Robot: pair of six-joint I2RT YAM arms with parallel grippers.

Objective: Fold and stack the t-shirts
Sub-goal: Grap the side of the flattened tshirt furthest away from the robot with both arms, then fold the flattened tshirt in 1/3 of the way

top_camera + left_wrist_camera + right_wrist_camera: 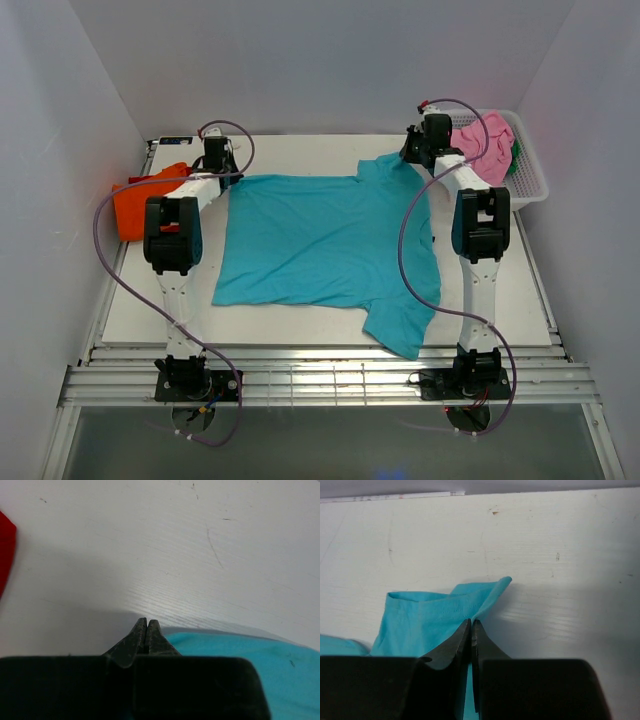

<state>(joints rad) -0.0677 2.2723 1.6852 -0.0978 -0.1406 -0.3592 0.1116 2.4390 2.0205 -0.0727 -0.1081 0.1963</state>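
Teal shirt (330, 240) spread flat mid-table, both grippers low at its far edge.
L gripper (146, 622): jaws fully together, tips over bare table (310, 150) just beside shirt's far-left corner; teal edge runs under the R side of the fingers, can't tell if any cloth is nipped. R gripper (471, 623): jaws tight on the far-right sleeve, cloth tented up to the tips and showing betw. the fingers. Rest of teal shirt lies flat betw. the two arms; near-right sleeve points toward near edge of table. Orange shirt (145, 200) bunched at far-left table edge, beside L arm. Pink shirt (485, 150) heaped in basket (535, 190) at far right, green cloth (513, 160) touching it on the R.
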